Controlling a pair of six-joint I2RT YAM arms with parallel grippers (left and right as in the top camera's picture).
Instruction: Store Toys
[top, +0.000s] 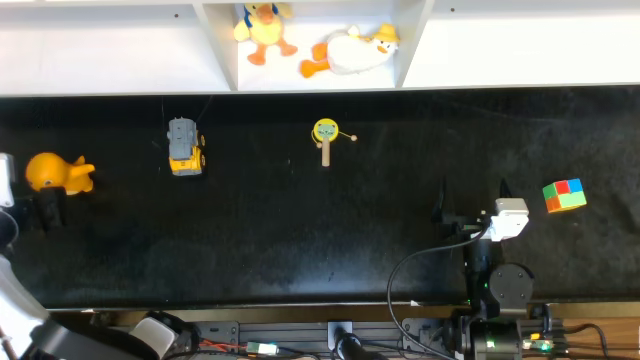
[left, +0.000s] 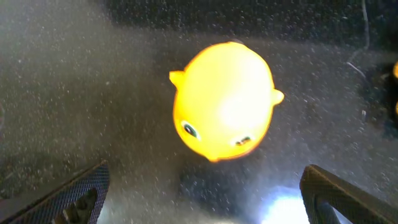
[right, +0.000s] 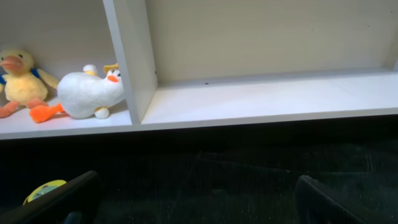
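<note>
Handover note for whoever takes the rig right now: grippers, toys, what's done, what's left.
Left gripper: open, empty, by the orange toy at the left end of the table.
Right gripper: open, empty, at the table's right side, facing the shelf.
Done: yellow duck and white goose lie in the shelf's middle compartment.
Left: orange toy, toy truck, rattle and colour cube are on the table, to be shelved.
</note>
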